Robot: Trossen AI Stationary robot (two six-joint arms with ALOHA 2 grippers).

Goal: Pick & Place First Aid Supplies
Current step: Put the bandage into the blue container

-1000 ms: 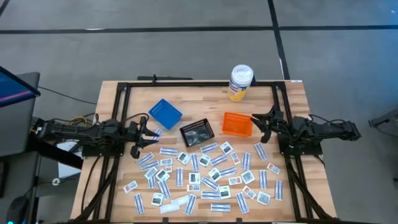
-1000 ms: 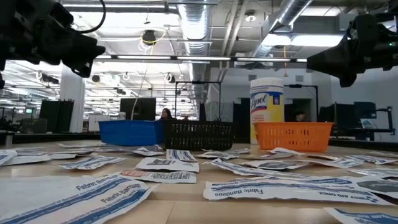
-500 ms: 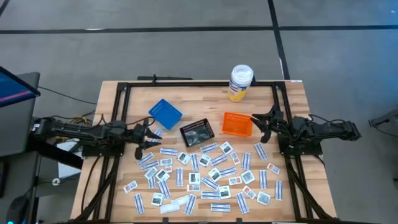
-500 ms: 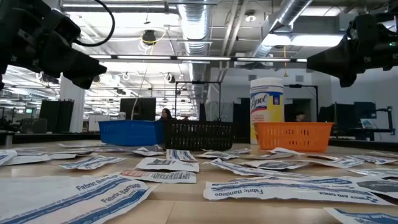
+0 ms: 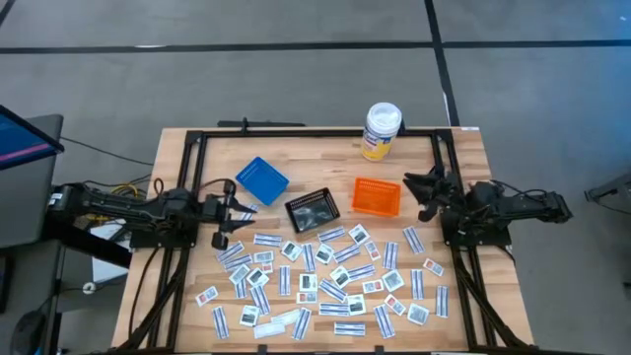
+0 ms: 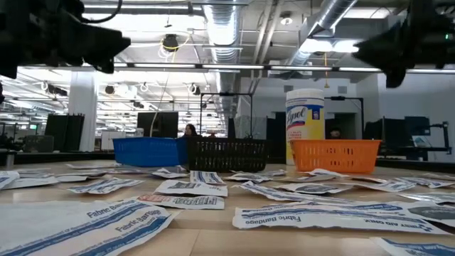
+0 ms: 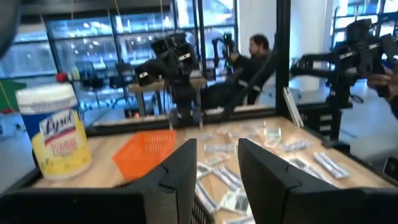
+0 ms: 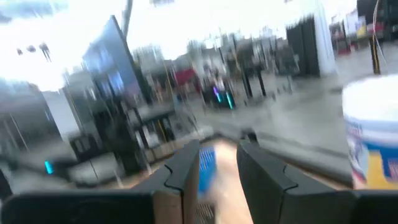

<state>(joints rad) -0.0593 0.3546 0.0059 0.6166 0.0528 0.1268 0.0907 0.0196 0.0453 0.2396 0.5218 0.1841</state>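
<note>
Looking straight down, the high view shows the first aid supplies (image 5: 325, 281) spread loose over the near half of the table (image 5: 463, 148), none yet in the blue basket (image 5: 261, 179), black basket (image 5: 313, 210) or orange basket (image 5: 377, 196), which stand in a row behind them, presumably as sorting bins; the left gripper (image 5: 235, 204) hangs just beside the blue basket, the right gripper (image 5: 422, 187) just beside the orange one, both raised and holding nothing; the low view shows the supplies (image 6: 192, 188) as flat white packets, the nearest printed with blue stripes and lettering, lying on the wood before the baskets and a white bottle (image 6: 305, 124); the left wrist view shows that arm's fingers (image 7: 180, 168) parted with bare space between; the right wrist view shows its fingers (image 8: 186, 171) likewise parted and empty.
</note>
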